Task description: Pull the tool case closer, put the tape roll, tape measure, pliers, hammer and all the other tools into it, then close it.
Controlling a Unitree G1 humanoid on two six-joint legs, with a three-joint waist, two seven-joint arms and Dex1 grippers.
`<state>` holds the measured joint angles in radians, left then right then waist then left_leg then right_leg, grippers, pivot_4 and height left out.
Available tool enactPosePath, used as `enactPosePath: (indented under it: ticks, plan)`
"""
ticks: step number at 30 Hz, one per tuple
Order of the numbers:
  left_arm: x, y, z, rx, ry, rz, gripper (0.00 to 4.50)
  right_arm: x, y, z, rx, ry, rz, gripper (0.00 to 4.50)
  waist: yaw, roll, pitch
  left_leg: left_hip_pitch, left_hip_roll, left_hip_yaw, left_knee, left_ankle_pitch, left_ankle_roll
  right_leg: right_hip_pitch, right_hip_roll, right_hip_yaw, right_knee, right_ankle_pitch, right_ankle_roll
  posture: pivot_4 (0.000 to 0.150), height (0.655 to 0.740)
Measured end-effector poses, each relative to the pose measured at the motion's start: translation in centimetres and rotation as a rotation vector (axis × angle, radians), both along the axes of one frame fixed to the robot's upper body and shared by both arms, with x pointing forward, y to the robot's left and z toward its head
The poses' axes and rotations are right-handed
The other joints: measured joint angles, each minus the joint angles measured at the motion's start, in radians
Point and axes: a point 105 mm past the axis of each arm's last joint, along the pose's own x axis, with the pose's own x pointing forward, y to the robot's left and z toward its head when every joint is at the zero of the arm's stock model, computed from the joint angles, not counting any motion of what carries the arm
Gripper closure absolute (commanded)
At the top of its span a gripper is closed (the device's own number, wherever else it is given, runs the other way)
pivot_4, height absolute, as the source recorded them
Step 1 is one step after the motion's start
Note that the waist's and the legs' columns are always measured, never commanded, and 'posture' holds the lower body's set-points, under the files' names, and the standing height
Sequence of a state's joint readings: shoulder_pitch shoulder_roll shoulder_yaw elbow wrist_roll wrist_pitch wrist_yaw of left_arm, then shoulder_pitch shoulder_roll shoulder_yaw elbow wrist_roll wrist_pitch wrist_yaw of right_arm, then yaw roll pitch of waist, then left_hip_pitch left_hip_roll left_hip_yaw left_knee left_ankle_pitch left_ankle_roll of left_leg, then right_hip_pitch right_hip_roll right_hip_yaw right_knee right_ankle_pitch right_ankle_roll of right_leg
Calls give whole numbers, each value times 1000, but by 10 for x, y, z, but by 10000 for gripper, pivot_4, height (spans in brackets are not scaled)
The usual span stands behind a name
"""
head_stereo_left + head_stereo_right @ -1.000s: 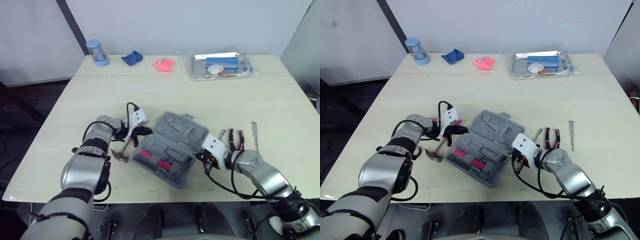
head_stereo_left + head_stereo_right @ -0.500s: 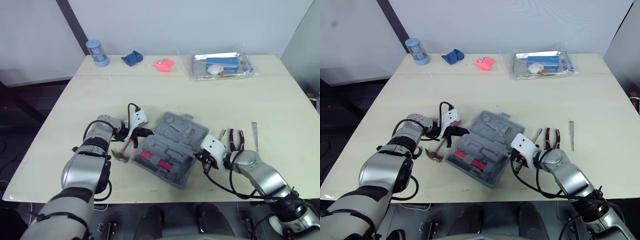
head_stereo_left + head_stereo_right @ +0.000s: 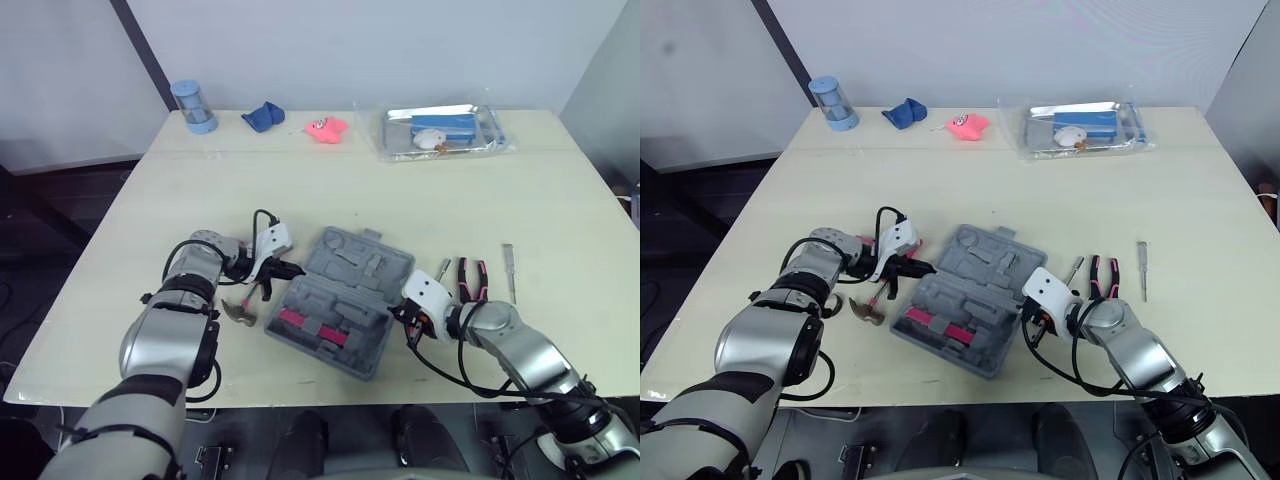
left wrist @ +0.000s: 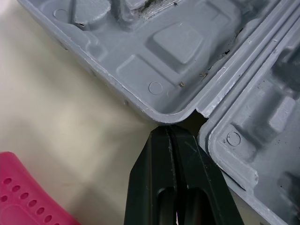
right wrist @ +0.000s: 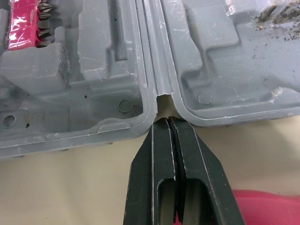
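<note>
Pointing into the open case's [image 3: 345, 290] hinge ends, left gripper [image 4: 169, 131] and right gripper [image 5: 168, 123] sit pinched together; both empty. Pliers [image 3: 472, 277] lie nearby.

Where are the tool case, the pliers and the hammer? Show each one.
tool case [image 3: 352, 262], left eye view, bare grey inside of its far half.
pliers [image 3: 472, 275], left eye view, on the pink and black handles.
hammer [image 3: 240, 313], left eye view, on its metal head.
</note>
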<state>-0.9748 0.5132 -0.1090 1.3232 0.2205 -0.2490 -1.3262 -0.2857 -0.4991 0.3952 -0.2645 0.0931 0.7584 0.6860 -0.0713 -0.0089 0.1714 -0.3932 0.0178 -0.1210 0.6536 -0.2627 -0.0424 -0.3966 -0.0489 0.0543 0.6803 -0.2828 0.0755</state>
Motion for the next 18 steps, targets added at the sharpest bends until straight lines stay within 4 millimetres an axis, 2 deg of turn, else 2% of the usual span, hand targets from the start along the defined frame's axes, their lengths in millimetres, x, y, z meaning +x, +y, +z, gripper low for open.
enactPosePath:
  ticks: [9,18]
  plan:
    - [-10,-4,-5,-30,35,-55,44346,-1,-9,-1,-9,-5,21,45000,1,0,0,0,0,0,0,0,0,0,0,0,0,0,0,1500,7400]
    - [-30,-7,-14,-90,106,-123,44346,-5,-19,-2,-11,9,48,45000,1,0,0,0,0,0,0,0,0,0,0,0,0,0,0,1500,7400]
